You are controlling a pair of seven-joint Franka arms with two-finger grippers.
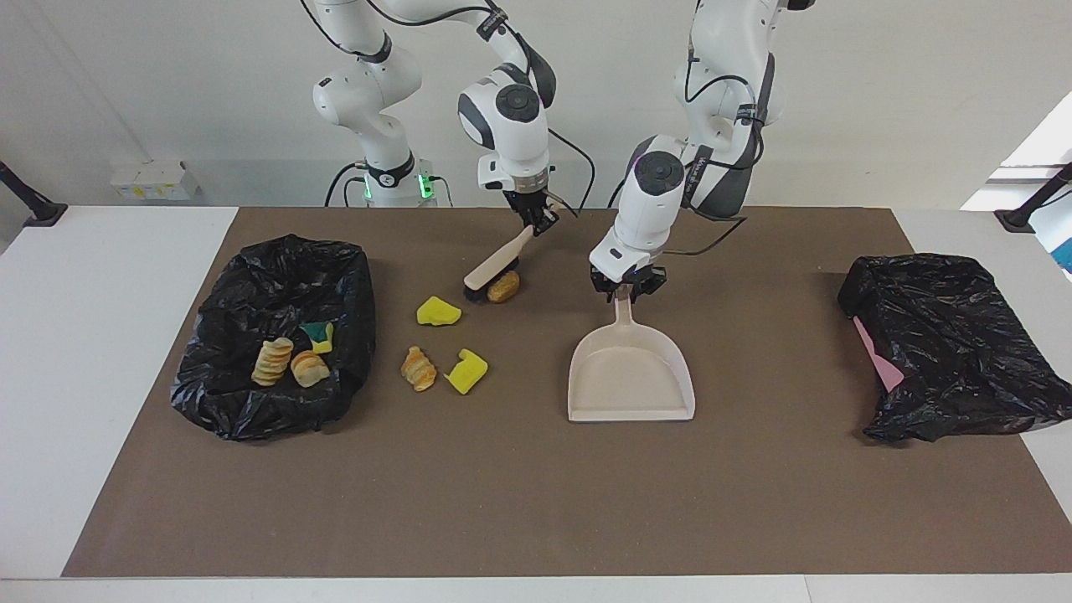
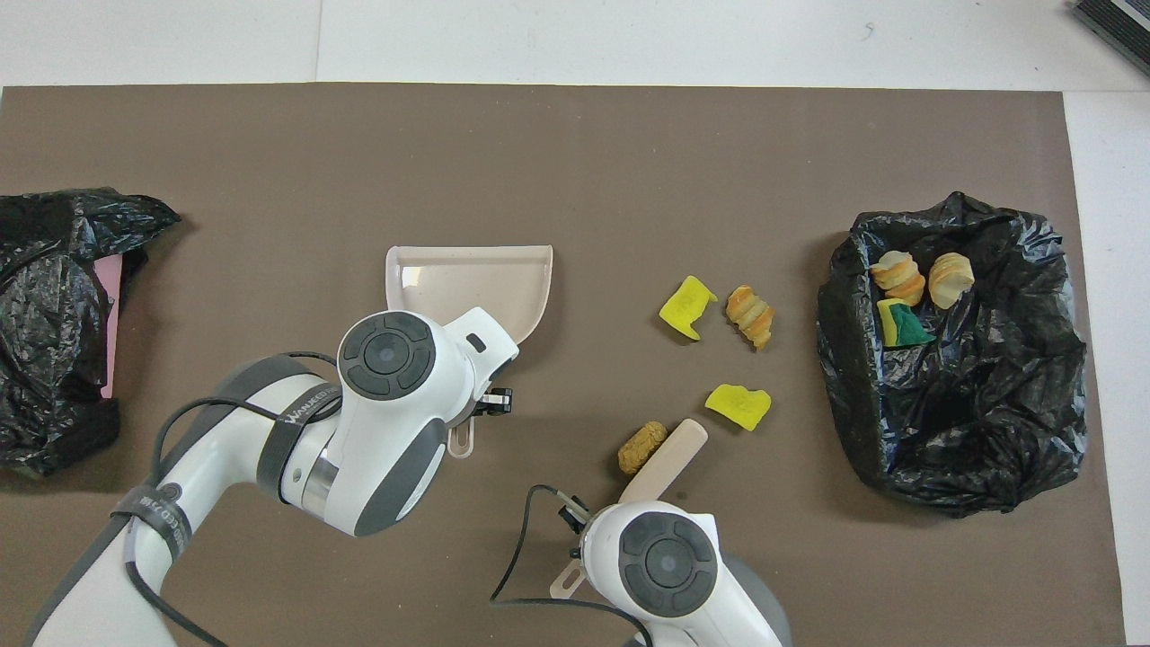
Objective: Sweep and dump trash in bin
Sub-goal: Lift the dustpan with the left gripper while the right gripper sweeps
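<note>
Sweeping could fail at the brown bread piece (image 1: 503, 287) first: it is rounded and touches the brush (image 1: 490, 276) bristles, so a push may roll it sideways past the dustpan (image 1: 631, 374) mouth, which faces away from the robots (not toward the trash). The right gripper (image 1: 538, 219) has its jaws clamped on the brush handle, brush slanting down to the surface (image 1: 536, 502) between the bin and the dustpan. The left gripper (image 1: 626, 289) sits around the middle of the dustpan handle, jaws drawn narrow around it; a grip on a thin handle could let the pan twist or tip when lifted. Loose trash lies between the bin (image 1: 276, 335) and the dustpan: a yellow sponge chunk (image 1: 438, 311), a striped croissant piece (image 1: 418, 368) and a second yellow chunk (image 1: 466, 371) just beside it. Sponge looks soft and light, likely to skid or bounce; the croissant is ridged, probably rigid plastic. Three more pieces already lie in the bin, whose crinkled black liner sags, so a dump from the pan could catch its floppy rim. Dustpan is smooth beige plastic with low walls. A second black bag (image 1: 946, 343) lies at the left arm's end.
</note>
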